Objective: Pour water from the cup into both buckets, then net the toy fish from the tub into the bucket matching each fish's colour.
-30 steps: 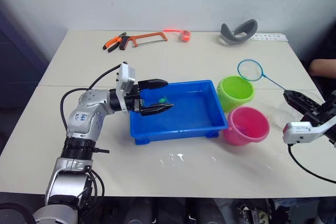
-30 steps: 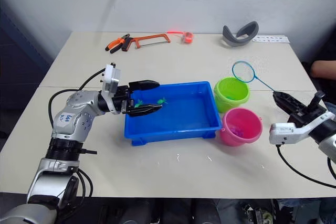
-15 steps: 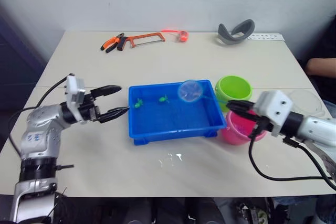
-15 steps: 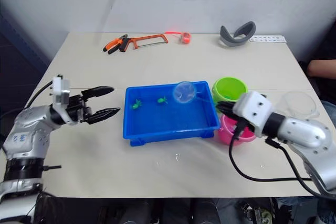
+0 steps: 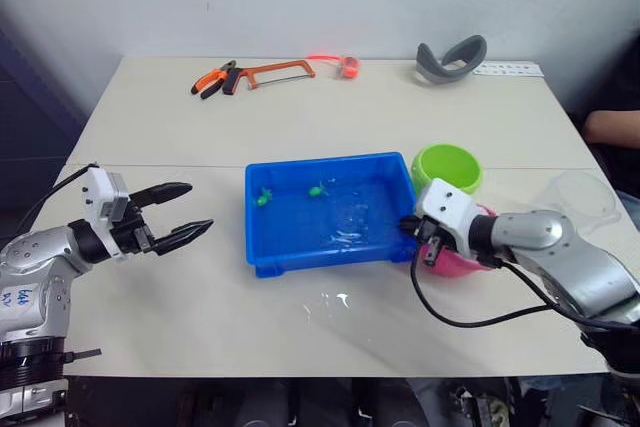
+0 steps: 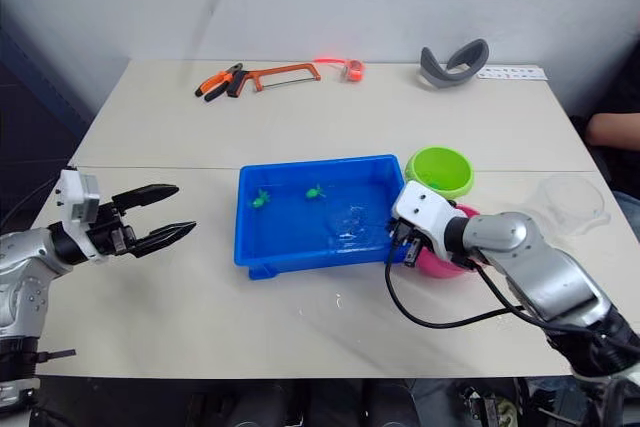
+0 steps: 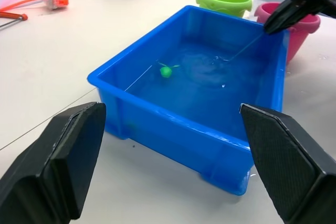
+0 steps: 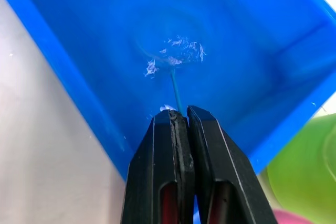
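The right gripper (image 8: 181,116) pinched the net (image 8: 170,59) handle tight, dipping its hoop in the middle of the tub (image 5: 262,257), probably to scoop a fish.

On the table (image 5: 200,127) sit one blue tub (image 5: 300,252), two buckets, lime green (image 5: 446,165) and pink (image 5: 455,259), two green toy fish (image 5: 264,197) (image 5: 317,189), one clear cup (image 5: 583,192), one net (image 8: 170,59), one hacksaw (image 5: 275,72) and one pair of pliers (image 5: 212,81).

Left end effector (image 5: 186,211) spread wide; right end effector (image 8: 184,116) pinched closed, arm reaching inward.
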Controlling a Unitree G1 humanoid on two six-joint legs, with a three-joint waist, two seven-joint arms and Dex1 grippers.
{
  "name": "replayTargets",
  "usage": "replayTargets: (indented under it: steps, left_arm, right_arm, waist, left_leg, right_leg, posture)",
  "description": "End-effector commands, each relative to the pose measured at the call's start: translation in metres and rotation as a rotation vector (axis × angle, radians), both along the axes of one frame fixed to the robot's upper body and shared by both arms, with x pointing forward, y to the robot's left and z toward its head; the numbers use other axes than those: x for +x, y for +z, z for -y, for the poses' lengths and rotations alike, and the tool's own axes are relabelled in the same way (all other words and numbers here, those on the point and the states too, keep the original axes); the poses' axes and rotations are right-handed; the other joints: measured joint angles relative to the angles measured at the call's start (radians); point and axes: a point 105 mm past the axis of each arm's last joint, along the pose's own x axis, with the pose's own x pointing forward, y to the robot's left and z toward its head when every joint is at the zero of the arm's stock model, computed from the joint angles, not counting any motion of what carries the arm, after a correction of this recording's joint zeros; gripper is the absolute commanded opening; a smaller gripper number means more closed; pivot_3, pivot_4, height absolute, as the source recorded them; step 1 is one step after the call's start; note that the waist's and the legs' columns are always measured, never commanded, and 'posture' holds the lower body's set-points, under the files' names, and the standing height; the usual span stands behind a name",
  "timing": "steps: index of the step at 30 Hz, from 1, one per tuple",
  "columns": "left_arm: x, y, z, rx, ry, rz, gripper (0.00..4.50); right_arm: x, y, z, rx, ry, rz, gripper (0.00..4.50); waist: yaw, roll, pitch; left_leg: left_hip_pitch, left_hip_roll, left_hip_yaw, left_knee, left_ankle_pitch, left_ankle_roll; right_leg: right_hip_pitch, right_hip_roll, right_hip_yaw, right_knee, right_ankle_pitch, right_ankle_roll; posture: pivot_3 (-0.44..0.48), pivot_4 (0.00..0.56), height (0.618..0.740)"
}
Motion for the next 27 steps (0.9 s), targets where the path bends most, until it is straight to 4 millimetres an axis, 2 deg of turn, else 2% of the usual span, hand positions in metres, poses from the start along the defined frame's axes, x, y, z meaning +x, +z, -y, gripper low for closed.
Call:
replayTargets:
  steps: [1,6,11,16,24,27]
  left_arm:
    - [-0.001,0.016,0.008,0.02,-0.033,0.044,4.42]
    - [0.002,0.02,0.013,0.036,-0.05,0.045,4.42]
    - [0.005,0.023,0.017,0.039,-0.064,0.047,4.42]
    - [0.008,0.024,0.02,0.039,-0.074,0.047,4.42]
    - [0.01,0.022,0.023,0.035,-0.084,0.04,4.42]
    - [0.012,0.023,0.028,0.025,-0.099,0.043,4.42]
  right_arm:
    - [0.011,0.008,-0.009,0.042,-0.008,0.046,0.0]
    - [0.019,0.01,-0.019,0.085,-0.003,0.079,0.0]
    - [0.017,0.011,-0.029,0.133,0.011,0.083,0.0]
    - [0.008,0.018,-0.038,0.22,0.04,0.077,0.0]
    - [-0.009,0.03,-0.036,0.265,0.083,0.109,0.0]
    - [-0.02,0.041,-0.031,0.364,0.074,0.084,0.0]
  waist:
    - [-0.001,0.0,0.0]
    - [0.001,0.0,0.0]
    - [-0.001,0.0,0.0]
    - [0.0,0.0,0.0]
    - [0.001,0.0,0.0]
    - [0.001,0.0,0.0]
  left_leg:
    - [0.0,0.0,0.0,0.0,0.0,0.0]
    - [0.0,0.0,0.0,0.0,0.0,0.0]
    - [0.0,0.0,0.001,0.0,0.0,0.0]
    - [0.0,0.0,0.002,0.0,0.0,0.0]
    - [0.0,0.0,0.002,-0.001,0.0,0.0]
    - [0.0,0.0,0.002,-0.001,0.0,0.0]
  right_leg:
    - [0.0,0.0,0.0,0.0,0.0,0.0]
    - [-0.001,0.0,0.0,0.001,0.0,0.0]
    - [-0.001,0.001,0.0,0.002,0.0,0.0]
    - [-0.002,0.001,0.0,0.003,0.0,0.0]
    - [-0.002,0.001,0.0,0.003,0.0,0.0]
    - [-0.002,0.001,0.0,0.003,0.0,0.0]
  posture:
    - [0.0,0.15,0.74]
    - [0.0,0.15,0.74]
    - [0.0,0.15,0.74]
    - [0.0,0.15,0.74]
    - [0.0,0.15,0.74]
    - [0.0,0.15,0.74]
